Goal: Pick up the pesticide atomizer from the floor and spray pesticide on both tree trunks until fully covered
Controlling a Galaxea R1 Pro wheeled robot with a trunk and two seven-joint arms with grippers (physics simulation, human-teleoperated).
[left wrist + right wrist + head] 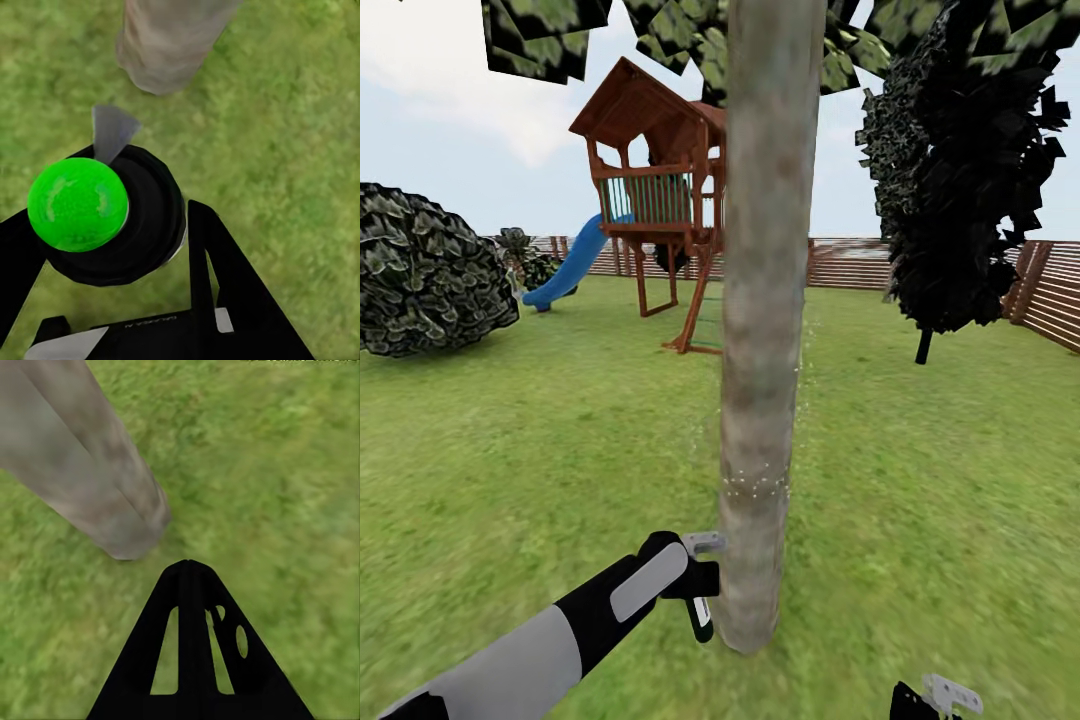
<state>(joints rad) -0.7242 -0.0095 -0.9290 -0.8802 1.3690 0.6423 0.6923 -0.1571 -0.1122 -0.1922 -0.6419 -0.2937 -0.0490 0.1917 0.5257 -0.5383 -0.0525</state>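
Pesticide atomizer with black body and green ball [79, 204] is sitting clamped in left gripper [112, 247] beside mottled grey-brown trunk [765, 330]; right gripper [189, 574] fingers pressed together, open grass [940, 470] around.

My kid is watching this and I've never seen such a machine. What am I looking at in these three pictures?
It is a simulated two-armed robot in a garden. The big picture is from its head: a tree trunk stands close ahead on the grass, with a play tower and fence behind. The other two come from cameras by each gripper. The left gripper is shut on a black sprayer with a green ball top, near the trunk's foot. The right gripper is shut, holding nothing.
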